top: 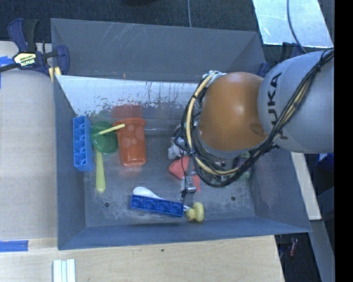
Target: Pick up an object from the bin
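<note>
Camera view: gripper low over bin floor, centre-right, at a pink-red piece.
Grip state: can't tell (orange wrist cover hides it). Piece lies just beside the tool, mostly covered, so long axis/heading unreadable. Risk, my guess: off-centre closure nudges it away, or tool clips blue long brick by bin's near edge (axis approx. along that edge).

Largely buried beneath the orange domed plastic wrist cover: the hand. Just left of that cover, half covered, a pinkish-red lump, kind unreadable.
</note>
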Controlling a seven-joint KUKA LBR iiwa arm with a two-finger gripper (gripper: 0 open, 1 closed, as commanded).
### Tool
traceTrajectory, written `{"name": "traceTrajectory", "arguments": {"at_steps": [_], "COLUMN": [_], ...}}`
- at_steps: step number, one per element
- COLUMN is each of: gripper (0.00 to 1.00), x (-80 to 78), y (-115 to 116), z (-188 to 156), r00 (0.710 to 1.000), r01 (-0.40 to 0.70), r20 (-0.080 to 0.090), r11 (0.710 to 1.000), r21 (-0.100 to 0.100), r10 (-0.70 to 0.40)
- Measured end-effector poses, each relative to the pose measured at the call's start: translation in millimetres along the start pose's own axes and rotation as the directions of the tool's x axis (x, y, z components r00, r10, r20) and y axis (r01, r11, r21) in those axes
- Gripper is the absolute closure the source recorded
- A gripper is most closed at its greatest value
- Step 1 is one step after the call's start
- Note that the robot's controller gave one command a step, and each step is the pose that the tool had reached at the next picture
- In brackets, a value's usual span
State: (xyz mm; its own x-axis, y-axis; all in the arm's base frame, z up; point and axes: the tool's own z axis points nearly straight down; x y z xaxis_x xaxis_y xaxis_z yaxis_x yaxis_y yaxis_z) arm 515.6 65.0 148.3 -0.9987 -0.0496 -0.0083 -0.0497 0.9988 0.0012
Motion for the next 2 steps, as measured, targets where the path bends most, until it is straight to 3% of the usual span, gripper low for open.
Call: {"name": "traceTrajectory", "arguments": {"at_steps": [1, 2], "gripper": [0.0, 0.0], "x": [-41.1, -70.6], "y": [-75, -60], "z": [-3, 13], "r00": [0.993, 0.991], "r01": [0.117, 0.134], "r20": [0.007, -0.005], "r11": [0.993, 0.991], "r21": [0.002, 0.001], "r10": [-0.117, -0.134]}}
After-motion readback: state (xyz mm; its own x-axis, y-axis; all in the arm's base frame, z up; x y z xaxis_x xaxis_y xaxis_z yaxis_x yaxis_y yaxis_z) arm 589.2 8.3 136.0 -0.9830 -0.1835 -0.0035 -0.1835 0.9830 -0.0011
